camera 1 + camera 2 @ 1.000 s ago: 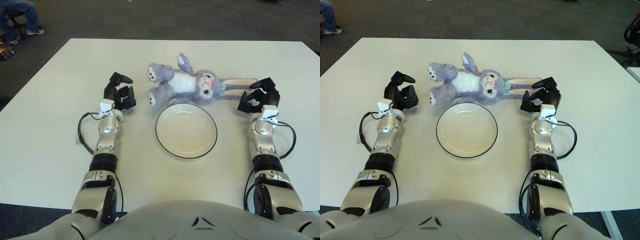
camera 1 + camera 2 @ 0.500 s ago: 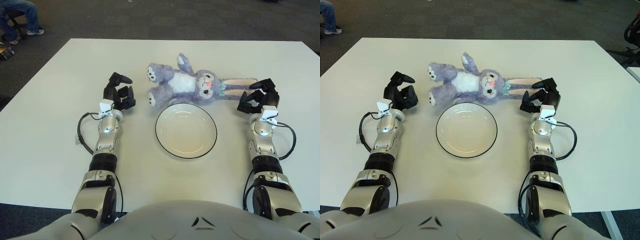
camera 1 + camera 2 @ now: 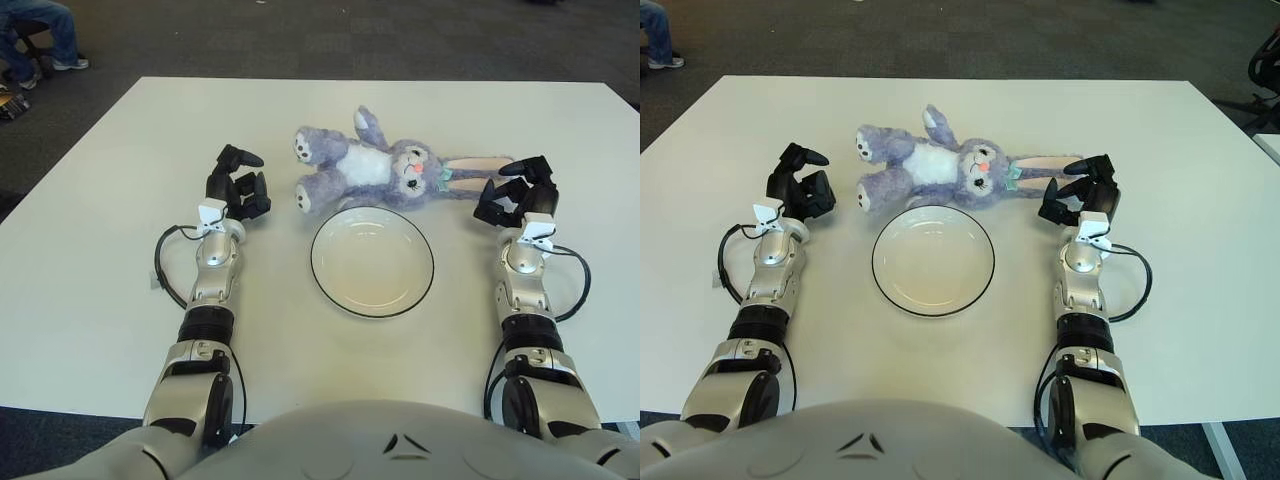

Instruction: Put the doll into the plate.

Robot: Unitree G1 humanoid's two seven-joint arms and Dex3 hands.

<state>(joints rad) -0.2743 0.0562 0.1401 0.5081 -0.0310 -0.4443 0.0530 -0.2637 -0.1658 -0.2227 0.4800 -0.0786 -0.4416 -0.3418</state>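
A purple plush bunny doll [image 3: 385, 170] lies on its back on the white table, feet to the left, long ears stretching right. Just in front of it sits an empty white plate [image 3: 372, 261] with a dark rim. My right hand [image 3: 517, 192] is at the tips of the doll's ears, its dark fingers curled beside them and holding nothing. My left hand [image 3: 236, 186] hovers left of the doll's feet, a short gap away, fingers loosely curled and empty.
The white table [image 3: 100, 200] reaches well beyond both arms, with dark carpet behind its far edge. A seated person's legs [image 3: 40, 30] show at the far left corner of the room. Black cables loop beside both forearms.
My right hand has risen slightly. The left hand, doll and plate have stayed put.
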